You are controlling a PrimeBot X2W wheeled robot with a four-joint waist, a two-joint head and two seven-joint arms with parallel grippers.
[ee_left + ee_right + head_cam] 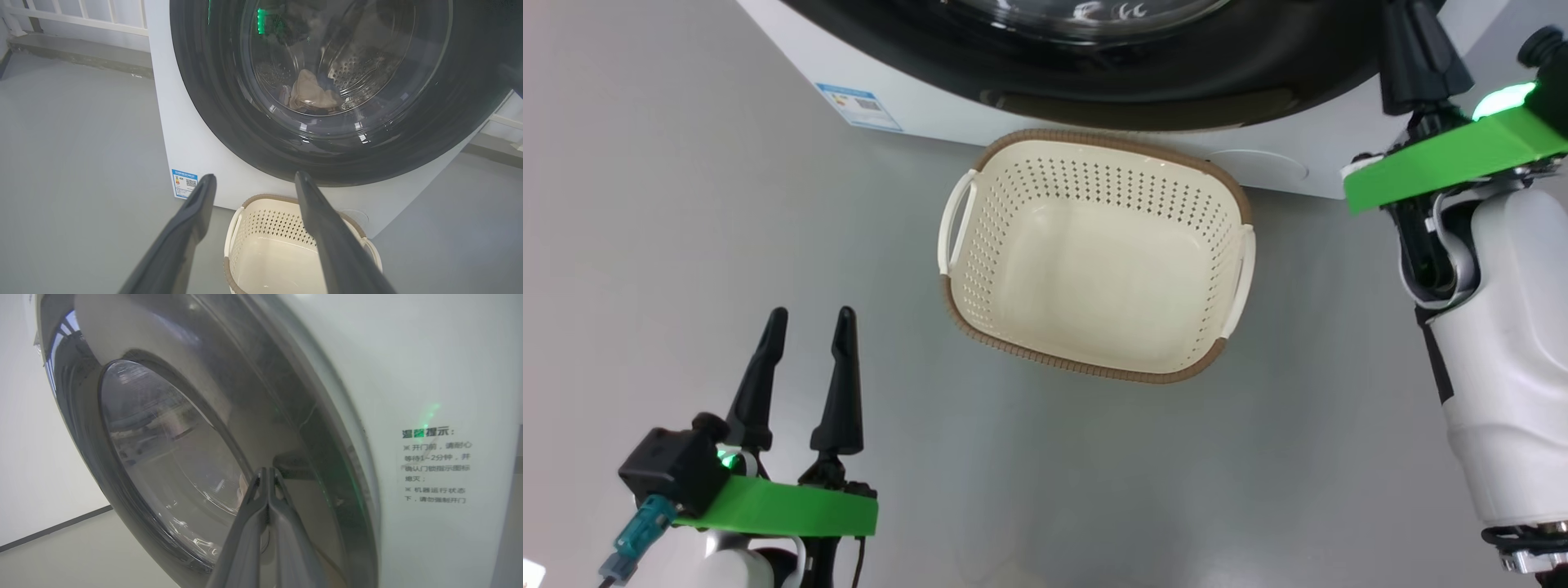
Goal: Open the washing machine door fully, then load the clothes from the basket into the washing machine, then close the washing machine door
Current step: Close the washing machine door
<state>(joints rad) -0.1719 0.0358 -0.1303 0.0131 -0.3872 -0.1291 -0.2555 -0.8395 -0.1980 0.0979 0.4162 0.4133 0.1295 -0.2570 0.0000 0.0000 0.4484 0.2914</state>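
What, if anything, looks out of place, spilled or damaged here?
Nothing stands out. The cream perforated plastic basket stands upright and empty on the grey floor before the white front-loading washing machine; a beige cloth bundle lies in the drum behind its round glossy black door, which looks shut.

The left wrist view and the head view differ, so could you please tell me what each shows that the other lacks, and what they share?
Left wrist view adds: clothes lying in the drum behind the door's glass, and a white railing. Head view adds: the pale right arm, dark fingers raised beside the door. Shared: the empty basket, the blue label, the open left fingers.
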